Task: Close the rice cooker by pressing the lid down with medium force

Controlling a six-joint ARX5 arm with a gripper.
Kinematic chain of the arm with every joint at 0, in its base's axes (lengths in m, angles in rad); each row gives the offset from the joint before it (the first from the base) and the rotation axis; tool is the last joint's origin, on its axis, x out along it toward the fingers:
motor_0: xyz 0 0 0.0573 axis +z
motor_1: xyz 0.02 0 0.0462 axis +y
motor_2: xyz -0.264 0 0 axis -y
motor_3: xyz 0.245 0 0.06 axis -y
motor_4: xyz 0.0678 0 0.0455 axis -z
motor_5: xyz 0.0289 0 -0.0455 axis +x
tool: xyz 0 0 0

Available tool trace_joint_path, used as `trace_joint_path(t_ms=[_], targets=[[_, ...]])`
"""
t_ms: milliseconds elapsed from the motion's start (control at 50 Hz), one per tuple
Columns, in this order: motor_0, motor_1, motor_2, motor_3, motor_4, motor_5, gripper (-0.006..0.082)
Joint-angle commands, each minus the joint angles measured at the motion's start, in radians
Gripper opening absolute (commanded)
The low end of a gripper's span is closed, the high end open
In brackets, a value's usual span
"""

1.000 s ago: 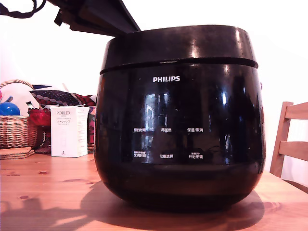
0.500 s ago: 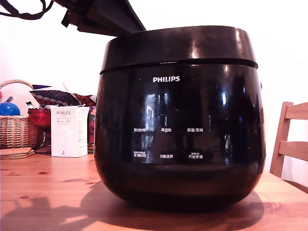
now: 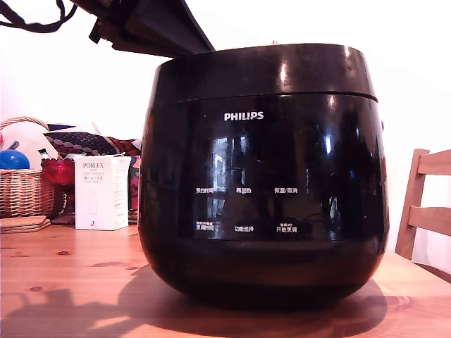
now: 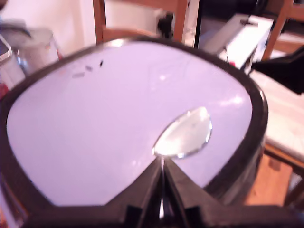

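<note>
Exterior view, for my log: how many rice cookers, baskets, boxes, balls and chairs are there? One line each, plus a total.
Rice cooker: 1
Wicker basket: 1
White box: 1
Blue ball: 1
Wooden chair: 1
Total: 5

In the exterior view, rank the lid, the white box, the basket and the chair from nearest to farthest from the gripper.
The gripper is over the lid, by the dark arm at the exterior view's upper left.
1. Lid: right under the arm.
2. White box: on the table, lower left.
3. Basket at far left and chair at far right: too close to call.
</note>
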Motion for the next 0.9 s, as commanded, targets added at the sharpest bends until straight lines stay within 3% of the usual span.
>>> trace_joint_path(t_ms=[0,320,540,880], targets=[[-0.002,0.087,-0.123,-0.079,-0.015,-0.016,-0.0020],[0.110,-0.028,0.014,-0.012,-0.047,-0.018,-0.0020],[0.244,-0.104,0.095,-0.021,-0.114,0.059,-0.0020],[0.444,-0.196,0.121,-0.025,-0.199,0.084,-0.0020]])
